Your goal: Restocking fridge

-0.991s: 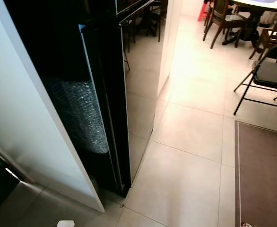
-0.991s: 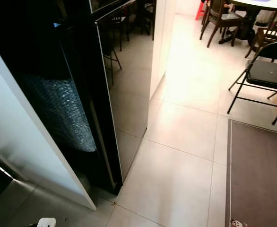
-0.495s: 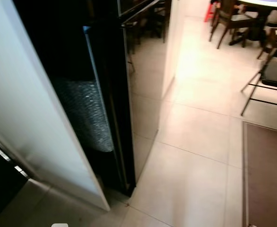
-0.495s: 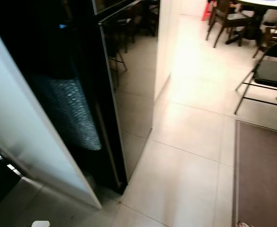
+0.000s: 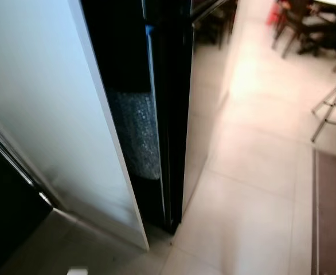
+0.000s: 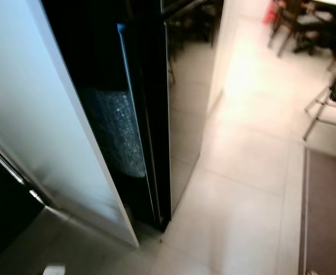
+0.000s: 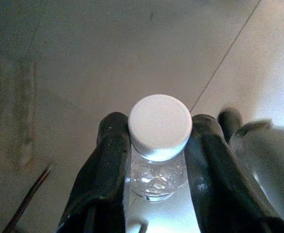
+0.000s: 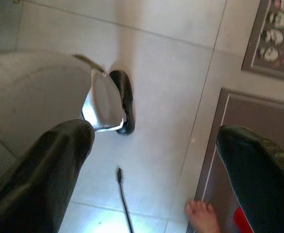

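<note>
Pale floor tiles (image 5: 254,195) fill the space ahead of you, with one brown mat (image 6: 328,212) along the right edge and dining chairs (image 5: 305,23) at the far top right; the head views are blurred. One tall black fridge (image 6: 182,103) stands ahead on the left, its glossy side mirroring the tiles and chair legs. One white panel (image 5: 53,114) stands close on its left. In the dark gap between them you can see one roll of bubble wrap (image 5: 136,134), upright.

Your left gripper (image 7: 156,145) is clamped on one small clear bottle (image 7: 157,177), one black finger pressed to each side just under its cap. That white cap (image 7: 160,125) is ribbed and round, seen from straight above; the clear body below shows glints, and whether it holds liquid cannot be told. Tiled floor lies beneath the bottle, well apart from it.

Your right gripper (image 8: 156,174) holds nothing, its two fingers spread wide over the tiles. Between them you can see one thin dark cable (image 8: 124,201), one bare foot (image 8: 202,218) of a person, and the mat's edge.
</note>
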Motion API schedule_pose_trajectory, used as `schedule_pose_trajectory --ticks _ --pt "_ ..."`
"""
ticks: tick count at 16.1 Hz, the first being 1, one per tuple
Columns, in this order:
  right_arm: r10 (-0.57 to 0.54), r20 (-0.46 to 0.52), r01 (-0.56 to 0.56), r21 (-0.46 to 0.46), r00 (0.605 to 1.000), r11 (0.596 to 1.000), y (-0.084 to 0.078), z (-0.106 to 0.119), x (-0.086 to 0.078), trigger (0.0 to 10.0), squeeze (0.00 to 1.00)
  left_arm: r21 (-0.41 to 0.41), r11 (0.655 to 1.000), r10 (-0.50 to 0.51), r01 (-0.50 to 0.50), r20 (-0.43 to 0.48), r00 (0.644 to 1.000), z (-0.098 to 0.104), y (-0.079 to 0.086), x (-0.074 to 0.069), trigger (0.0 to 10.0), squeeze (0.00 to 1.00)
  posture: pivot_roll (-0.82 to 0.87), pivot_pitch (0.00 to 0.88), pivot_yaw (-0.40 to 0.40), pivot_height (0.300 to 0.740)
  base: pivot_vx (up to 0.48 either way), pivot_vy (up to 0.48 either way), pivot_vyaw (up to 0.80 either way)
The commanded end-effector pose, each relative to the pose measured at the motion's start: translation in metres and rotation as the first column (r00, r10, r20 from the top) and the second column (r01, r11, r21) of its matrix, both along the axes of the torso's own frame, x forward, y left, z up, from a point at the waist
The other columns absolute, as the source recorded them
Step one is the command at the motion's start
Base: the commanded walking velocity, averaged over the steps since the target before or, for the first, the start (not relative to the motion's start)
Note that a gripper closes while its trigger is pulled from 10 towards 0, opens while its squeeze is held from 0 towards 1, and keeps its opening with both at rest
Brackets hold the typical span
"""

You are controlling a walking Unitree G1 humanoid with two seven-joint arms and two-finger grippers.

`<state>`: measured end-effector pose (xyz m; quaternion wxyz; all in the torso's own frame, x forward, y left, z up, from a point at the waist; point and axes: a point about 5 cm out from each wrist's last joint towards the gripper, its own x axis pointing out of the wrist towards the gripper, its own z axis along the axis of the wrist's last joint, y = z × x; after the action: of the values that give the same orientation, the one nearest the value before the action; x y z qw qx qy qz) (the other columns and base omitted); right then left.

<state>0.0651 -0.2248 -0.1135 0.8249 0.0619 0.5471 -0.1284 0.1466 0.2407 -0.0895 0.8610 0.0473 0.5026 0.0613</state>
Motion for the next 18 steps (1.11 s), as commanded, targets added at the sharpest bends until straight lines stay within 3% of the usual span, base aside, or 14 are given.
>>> schedule_pose_trajectory --ticks 1,10,17,18 --pt "-0.006 0.013 0.006 0.014 1.0 1.0 0.005 0.0 0.003 10.0 0.0 0.009 1.0 0.006 -0.006 -0.028 1.0 -0.003 0.004 -0.01 10.0 0.0 -0.12 0.0 0.057 0.74 0.0 0.3 0.0" --pt "-0.046 0.042 0.046 0.002 0.998 0.999 0.005 0.001 0.005 10.0 0.0 0.009 1.0 -0.003 0.004 -0.028 1.0 -0.002 0.006 -0.009 10.0 0.0 -0.12 0.0 0.062 0.74 0.0 0.305 0.0" --pt "-0.067 0.222 0.093 -0.108 0.973 0.99 -0.003 0.01 0.017 10.0 0.0 0.014 1.0 -0.012 0.012 -0.03 0.999 -0.002 0.007 -0.01 10.0 0.0 -0.17 0.0 0.056 0.74 0.0 0.0 0.0" --pt "-0.041 0.3 0.087 -0.141 0.953 0.986 -0.009 0.019 0.04 10.0 0.0 0.014 1.0 -0.015 0.016 -0.034 0.999 -0.002 0.007 -0.011 10.0 0.0 -0.17 0.0 0.057 0.74 0.0 0.0 0.0"
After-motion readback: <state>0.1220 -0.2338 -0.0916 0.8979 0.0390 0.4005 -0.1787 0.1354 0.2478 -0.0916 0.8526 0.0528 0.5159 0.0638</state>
